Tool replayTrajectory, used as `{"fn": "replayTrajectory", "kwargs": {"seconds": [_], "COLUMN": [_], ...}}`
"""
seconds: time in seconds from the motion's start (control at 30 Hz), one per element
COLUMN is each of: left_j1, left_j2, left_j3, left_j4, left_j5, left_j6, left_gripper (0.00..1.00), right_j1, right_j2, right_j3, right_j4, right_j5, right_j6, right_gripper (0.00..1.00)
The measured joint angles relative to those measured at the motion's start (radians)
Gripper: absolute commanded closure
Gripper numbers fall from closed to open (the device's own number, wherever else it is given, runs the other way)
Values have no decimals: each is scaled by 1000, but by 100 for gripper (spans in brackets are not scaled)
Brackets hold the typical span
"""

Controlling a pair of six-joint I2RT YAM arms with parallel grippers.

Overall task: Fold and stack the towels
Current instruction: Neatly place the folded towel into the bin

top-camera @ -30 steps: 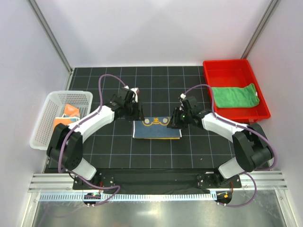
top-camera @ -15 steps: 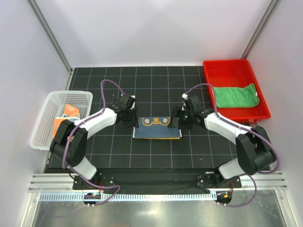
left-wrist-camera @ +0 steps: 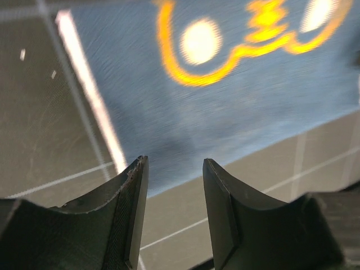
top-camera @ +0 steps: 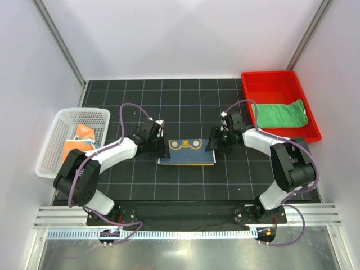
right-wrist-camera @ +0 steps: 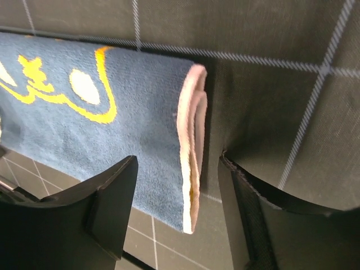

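The folded tiger towel (top-camera: 187, 152) lies mid-mat, dark blue side up with yellow markings. My left gripper (top-camera: 164, 147) hovers at its left end; in the left wrist view the left gripper (left-wrist-camera: 174, 166) is open and empty over the towel (left-wrist-camera: 225, 95) and its near edge. My right gripper (top-camera: 214, 145) is at the right end; in the right wrist view the right gripper (right-wrist-camera: 179, 160) is open, its fingers either side of the towel (right-wrist-camera: 112, 129) at its pale folded edge, not touching it. The green towel (top-camera: 278, 114) lies in the red tray. The patched towel (top-camera: 79, 140) sits in the basket.
The red tray (top-camera: 247, 84) stands at the back right, and the white basket (top-camera: 56, 121) is off the mat's left side. The black gridded mat (top-camera: 185, 107) covers the work area, with white walls close on the left, right and back.
The left gripper has moved lower at the towel's left end. The right gripper has opened and turned at the towel's right end. The towel has not moved.
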Motion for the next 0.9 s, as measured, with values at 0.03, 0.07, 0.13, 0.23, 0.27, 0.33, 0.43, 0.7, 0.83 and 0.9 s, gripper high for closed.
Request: {"fn": "replayTrajectory", "kwargs": {"seconds": [0.03,0.07,0.13,0.23,0.27,0.33,0.43,0.7,0.83,0.9], "left_j1": [0,0,0,0,0,0,0,0,0,0], "left_j2": [8,21,48,69,69,69,69,69,64,61], "left_j3": [-13,-23,-32,-32,-32,-32,-33,-45,-52,-54], "left_j4": [0,0,0,13,13,14,16,35,44,47], "left_j5": [-8,-15,-25,-28,-29,-30,-35,-38,-41,-42], "left_j6": [-3,-5,-11,-24,-25,-27,-30,-39,-50,-55], "left_gripper": [53,54,55,55,55,55,55,56,56,56], "right_j1": [0,2,4,19,25,36,42,45,51,61], "right_j2": [0,1,1,5,5,6,5,-6,-31,-60], "right_j3": [-2,-8,-18,-32,-35,-47,-64,-121,-124,-124], "right_j4": [11,25,47,84,93,117,146,204,189,166], "right_j5": [1,-3,-12,-25,-31,-36,-42,-54,-41,-23], "right_j6": [-2,-2,-2,0,1,4,15,51,61,59], "right_gripper": [36,37,39,45,46,48,53,95,99,99]}}
